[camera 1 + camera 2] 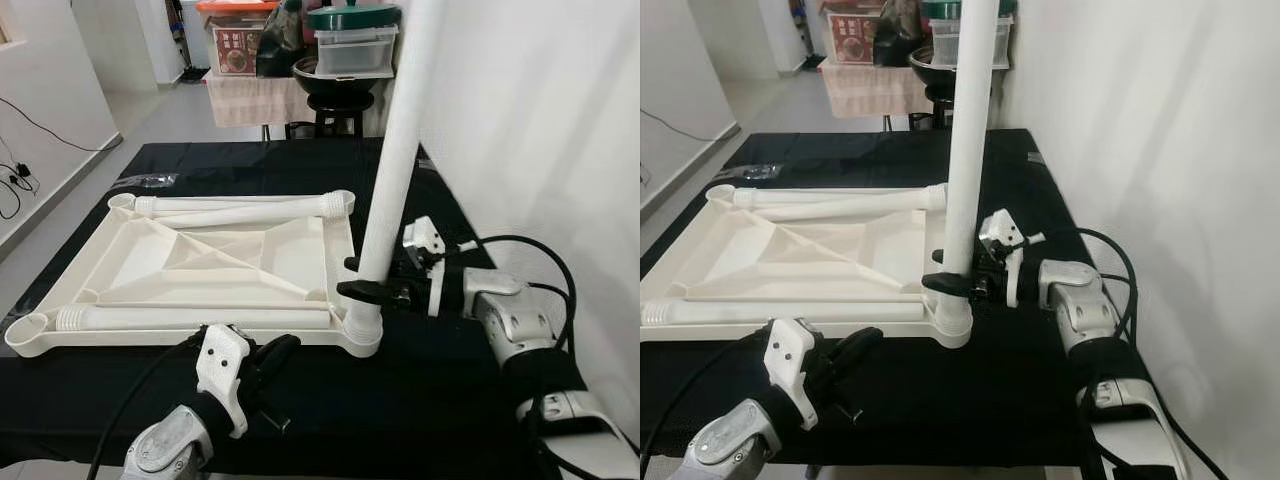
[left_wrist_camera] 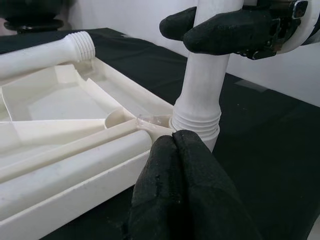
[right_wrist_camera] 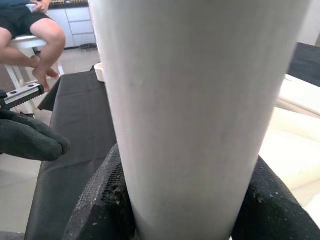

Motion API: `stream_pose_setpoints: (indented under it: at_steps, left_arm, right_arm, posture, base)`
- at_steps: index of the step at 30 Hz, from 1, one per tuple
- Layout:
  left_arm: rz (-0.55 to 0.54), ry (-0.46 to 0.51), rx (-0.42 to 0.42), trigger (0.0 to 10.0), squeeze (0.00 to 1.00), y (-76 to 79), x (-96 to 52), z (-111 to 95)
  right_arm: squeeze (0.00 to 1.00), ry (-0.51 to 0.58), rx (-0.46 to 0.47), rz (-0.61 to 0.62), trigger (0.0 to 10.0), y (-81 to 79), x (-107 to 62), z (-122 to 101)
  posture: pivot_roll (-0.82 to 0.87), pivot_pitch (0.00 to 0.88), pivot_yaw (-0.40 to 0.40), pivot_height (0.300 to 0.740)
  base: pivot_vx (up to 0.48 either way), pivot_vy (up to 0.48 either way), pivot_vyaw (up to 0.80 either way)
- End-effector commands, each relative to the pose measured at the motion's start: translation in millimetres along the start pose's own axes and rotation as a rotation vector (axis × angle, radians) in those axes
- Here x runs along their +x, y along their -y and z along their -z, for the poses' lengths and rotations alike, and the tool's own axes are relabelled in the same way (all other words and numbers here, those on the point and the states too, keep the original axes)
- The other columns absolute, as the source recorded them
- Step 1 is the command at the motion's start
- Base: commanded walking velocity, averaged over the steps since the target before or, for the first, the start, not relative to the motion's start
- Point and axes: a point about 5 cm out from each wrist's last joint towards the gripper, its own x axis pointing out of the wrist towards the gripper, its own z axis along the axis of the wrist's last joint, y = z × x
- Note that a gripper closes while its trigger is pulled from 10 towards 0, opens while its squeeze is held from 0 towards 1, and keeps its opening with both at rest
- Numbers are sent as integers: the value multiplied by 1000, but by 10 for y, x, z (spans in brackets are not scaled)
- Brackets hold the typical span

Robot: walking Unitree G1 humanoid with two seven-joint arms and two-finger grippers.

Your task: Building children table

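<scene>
The upright table leg [image 1: 398, 150] runs out of the top of both eye views, so its upper end is cut off; its threaded foot sits in the near right corner socket of the upturned white tabletop [image 1: 150, 255], which lies on the black cloth [image 1: 440, 380] of the work surface; the right gripper [image 1: 362, 279] is clenched around the leg just above the socket, its far finger hidden behind the tube; the left gripper [image 1: 272, 356] hovers just before the tabletop's near edge, fingers pressed together on nothing; three loose legs [image 1: 240, 208] lie along the far and near rims; a white wall [image 1: 540, 120] stands close on the right, bare cloth lies before the tabletop; a seated person's legs [image 3: 35, 37] show, cropped.
</scene>
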Motion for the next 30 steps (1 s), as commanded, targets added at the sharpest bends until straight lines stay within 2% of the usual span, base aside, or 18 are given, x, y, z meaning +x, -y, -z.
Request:
stream_pose_setpoints:
  at_steps: [1, 4, 5, 6, 8, 9, 10, 11, 13, 17, 21, 22, 23, 26, 27, 28, 29, 30]
  left_arm:
    - [-6, -17, 48, 10000, 0, -25, -16, 14]
    - [-50, -7, 121, 10000, 0, -60, -10, -19]
    - [-110, 37, 259, 10000, 0, -99, -22, -123]
    - [-110, 37, 259, 10000, 0, -99, -22, -123]
    - [-156, 85, 246, 10000, 0, -99, -47, -204]
    - [-155, 117, 238, 10000, 0, -76, -50, -246]
    - [-155, 117, 238, 10000, 0, -76, -50, -246]
    - [-157, 133, 241, 10000, 0, -50, -47, -251]
    - [-158, 141, 251, 10000, 0, -37, -45, -249]
    - [-159, 152, 236, 10000, 0, -46, -40, -230]
    - [-155, 153, 221, 10000, 0, -73, -13, -203]
    - [-153, 156, 211, 10000, 0, -81, -2, -193]
    - [-159, 159, 213, 10000, 0, -87, 3, -189]
    - [-158, 165, 201, 10000, 0, -85, 13, -182]
    - [-159, 165, 201, 10000, 0, -87, 22, -180]
    - [-159, 165, 201, 10000, 0, -87, 22, -180]
    - [-158, 167, 200, 10000, 0, -87, 31, -179]
    - [-158, 167, 200, 10000, 0, -87, 31, -179]
  right_arm:
    - [0, -18, 50, -2, 0, -61, -41, 153]
    - [0, -18, 47, 32, 0, -115, -45, 192]
    - [0, -29, 33, 77, 0, -179, -24, 247]
    - [0, -29, 33, 77, 0, -179, -24, 247]
    - [0, -97, 61, 268, 0, -247, 49, 379]
    - [0, -133, 106, 498, 0, -248, 73, 447]
    - [0, -133, 106, 498, 0, -248, 73, 447]
    - [0, -126, 186, 642, 0, -372, 107, 498]
    - [0, -120, 238, 716, 0, -478, 124, 522]
    - [0, -102, 195, 721, 0, -576, 157, 476]
    - [0, -89, 171, 700, 0, -495, 173, 422]
    - [0, -90, 169, 682, 2941, -473, 194, 401]
    - [0, -93, 163, 675, 10000, -469, 218, 376]
    - [0, -65, 151, 637, 10000, -482, 279, 278]
    - [651, -34, 139, 560, 10000, -504, 316, 200]
    - [651, -34, 139, 560, 10000, -504, 316, 200]
    - [1000, 6, 104, 458, 10000, -504, 336, 101]
    - [1000, 6, 104, 458, 10000, -504, 336, 101]
  posture:
    - [-94, 0, 19, 740]
    - [-96, 0, 21, 740]
    - [-99, 0, 18, 740]
    - [-99, 0, 18, 740]
    - [-97, 0, 10, 740]
    - [-95, 0, 11, 740]
    - [-95, 0, 11, 740]
    - [-98, 0, 15, 740]
    - [-114, 0, 21, 740]
    - [-124, 0, 32, 740]
    - [-113, 0, 34, 740]
    - [-113, 0, 38, 740]
    - [-114, 0, 39, 740]
    - [-112, 0, 38, 740]
    - [-109, 0, 37, 740]
    - [-109, 0, 37, 740]
    - [-108, 0, 36, 740]
    - [-108, 0, 36, 740]
  base:
    - [0, 0, 0]
    - [0, 0, 0]
    - [0, 0, 0]
    - [0, 0, 0]
    - [0, 0, 0]
    - [0, 0, 0]
    - [0, 0, 0]
    - [0, 0, 0]
    - [0, 0, 0]
    - [0, 0, 0]
    - [0, 0, 0]
    - [0, 0, 0]
    - [0, 0, 0]
    - [0, 0, 0]
    - [0, 0, 0]
    - [0, 0, 0]
    - [0, 0, 0]
    - [0, 0, 0]
